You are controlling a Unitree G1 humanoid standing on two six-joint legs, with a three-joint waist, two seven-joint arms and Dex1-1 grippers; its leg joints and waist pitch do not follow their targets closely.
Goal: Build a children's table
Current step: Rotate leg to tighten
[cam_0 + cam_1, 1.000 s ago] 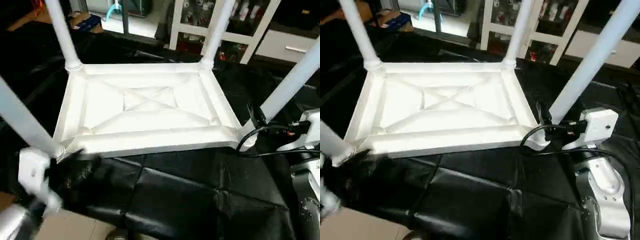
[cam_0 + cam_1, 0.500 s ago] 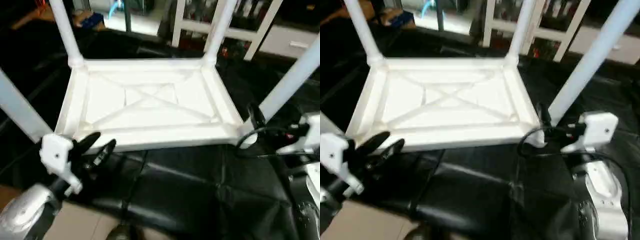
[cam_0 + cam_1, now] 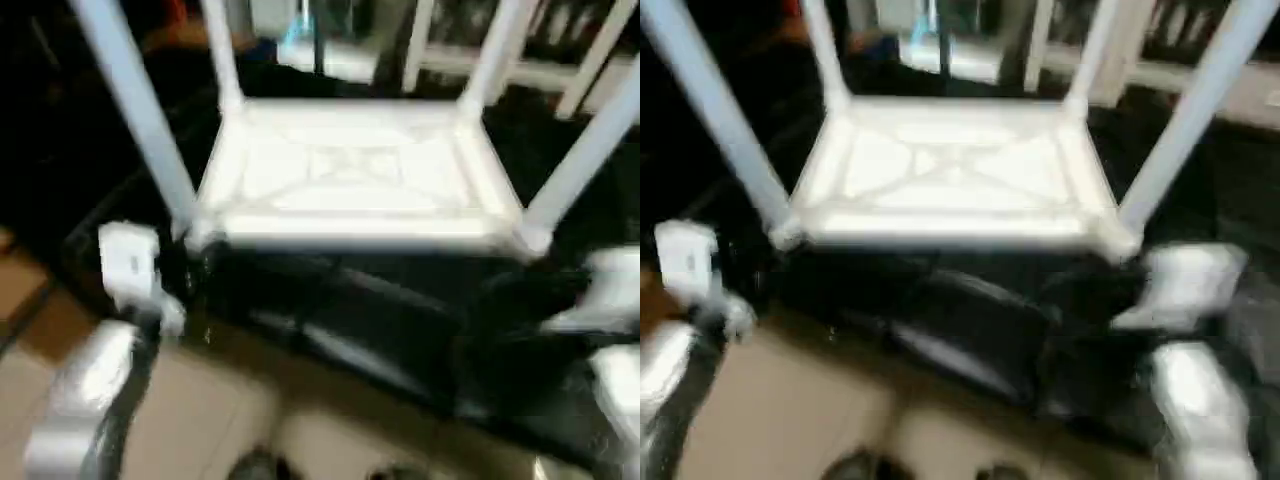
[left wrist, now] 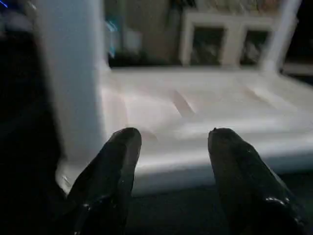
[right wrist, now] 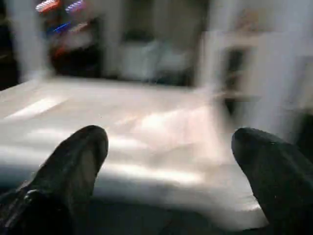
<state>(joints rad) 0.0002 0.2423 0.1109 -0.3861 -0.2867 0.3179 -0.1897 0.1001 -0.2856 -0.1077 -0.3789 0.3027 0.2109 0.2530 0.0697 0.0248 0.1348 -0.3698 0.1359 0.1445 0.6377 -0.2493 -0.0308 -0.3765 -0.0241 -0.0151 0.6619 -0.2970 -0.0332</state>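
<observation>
Head view, table: the top [image 3: 350, 175] lies upside down on the black cover [image 3: 970, 320], ribbed side up, at 12 o'clock from me. Four legs stand in its corners.
Head view, legs: near-left leg [image 3: 135, 110] rises at 10 o'clock, near-right leg [image 3: 585, 150] at 2 o'clock. Far-left leg [image 3: 222, 55] and far-right leg [image 3: 490, 55] stand behind them.
Head view, my arms: my left arm [image 3: 90, 390] comes in at 8 o'clock, its white wrist block just short of the near-left corner. My right arm [image 3: 1195, 400] sits at 4 o'clock, below the near-right corner.
Head view, surroundings: white shelving [image 3: 1110, 50] stands past the far edge. Tan floor [image 3: 790, 420] shows at 6 o'clock, below the cover's near edge.
Head view, room: the stretch of cover between my two arms is open, along the top's near edge.
Left wrist view, jaws: my left gripper [image 4: 171, 147] stands wide, holding nothing. The near-left leg rises just past one finger [image 4: 110, 171]. The top's rim runs across behind both fingers, apart from them.
Right wrist view, jaws: my right gripper [image 5: 168, 147] stands wide and empty. The top's near rim lies across the gap, a little beyond the fingertips [image 5: 80, 152]. A blurred pale upright stands past the other finger; I cannot tell if it is a leg.
</observation>
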